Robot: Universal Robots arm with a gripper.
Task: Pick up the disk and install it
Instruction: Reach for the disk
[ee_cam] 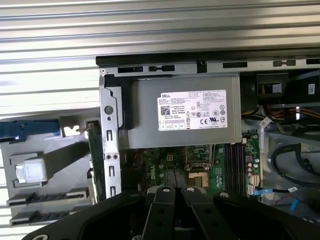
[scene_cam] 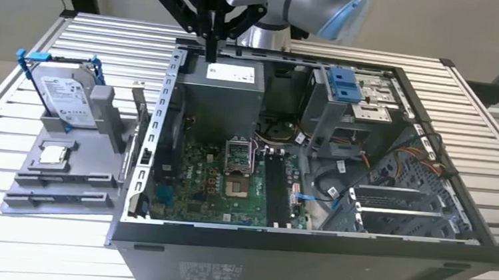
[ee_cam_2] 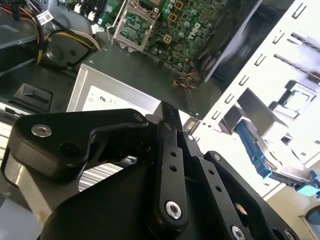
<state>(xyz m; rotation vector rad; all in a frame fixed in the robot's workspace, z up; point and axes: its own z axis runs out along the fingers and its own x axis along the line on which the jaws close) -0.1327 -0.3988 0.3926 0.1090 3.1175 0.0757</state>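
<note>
fingers (scene_cam: 212, 47): black, pressed together into one thin bar with no gap showing, nothing held between them. the second wrist view shows the same, fingers (ee_cam_2: 168, 145) meeting at one tip and empty
fingers place: exterior view, pointing tips down at about 11 o'clock of the case opening, right above the power supply. cannot tell whether the tips touch it
arm (scene_cam: 305, 4): grey and light blue, at 12 o'clock of the scene, behind the case
disk (scene_cam: 61, 95): silver-grey drive, white printed label facing the camera, blue bracket around its edges. stands upright on its edge, slightly tilted
disk place: exterior view, outside the case at about 9 to 10 o'clock from it, well apart from the fingers, not held
holder (scene_cam: 100, 111): grey stand, the disk sits in its slot. part of a grey fixture (scene_cam: 59, 182) lying flat on the desk just beside the case wall
chip (scene_cam: 52, 154): small square silver piece on the fixture, at 6 o'clock from the disk, near it
case (scene_cam: 293, 264): dark tower lying on its side, side panel off, inside open upward
power supply (scene_cam: 222, 84): grey box with a white label, in the case corner at 11 o'clock. also in the first wrist view (ee_cam: 185, 110)
motherboard (scene_cam: 219, 184): green board on the case floor, at 6 o'clock from the power supply
drive bay (scene_cam: 359, 105): grey metal cage at 1 o'clock inside the case, with a blue tab (scene_cam: 345, 84) on top of it and no drive in the tab
cables (scene_cam: 408, 159): orange, red and black bundle at 3 o'clock inside the case
desk (scene_cam: 27, 243): white slatted metal top, carries the case and the fixture
</note>
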